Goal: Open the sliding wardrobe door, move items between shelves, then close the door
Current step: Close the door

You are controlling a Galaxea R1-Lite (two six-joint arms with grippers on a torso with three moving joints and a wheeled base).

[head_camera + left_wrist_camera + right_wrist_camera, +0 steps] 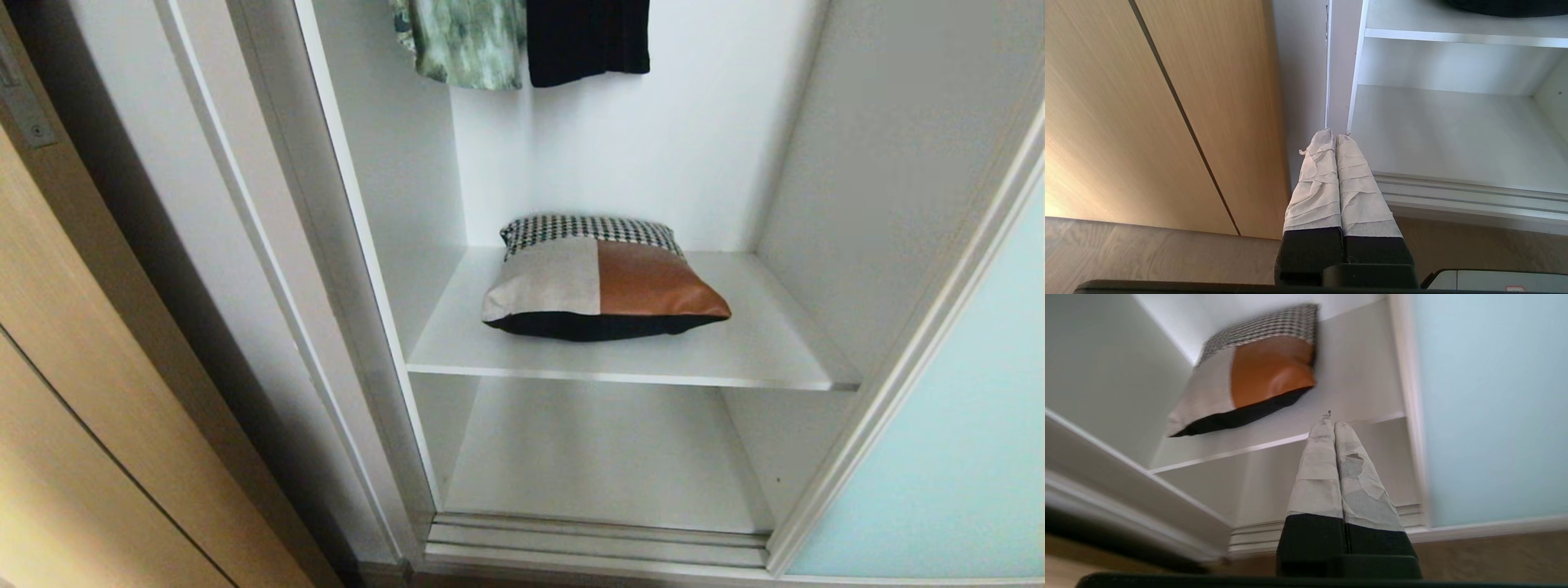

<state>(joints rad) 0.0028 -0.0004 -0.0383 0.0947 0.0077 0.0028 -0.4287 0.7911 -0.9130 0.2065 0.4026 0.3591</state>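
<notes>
Cushion [602, 287] flat on upper shelf [759, 347]

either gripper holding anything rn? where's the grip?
Nothing held. Left gripper and right gripper are both shut and empty; the cushion lies untouched on the upper shelf.

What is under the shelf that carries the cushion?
Under the shelf with the cushion is a lower compartment. Its white board shows nothing on it. The shelf's front edge covers the compartment's upper back, so that part cannot be seen.

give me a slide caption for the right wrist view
Shut right gripper points toward patchwork cushion on white shelf, beside aqua sliding door.
</notes>
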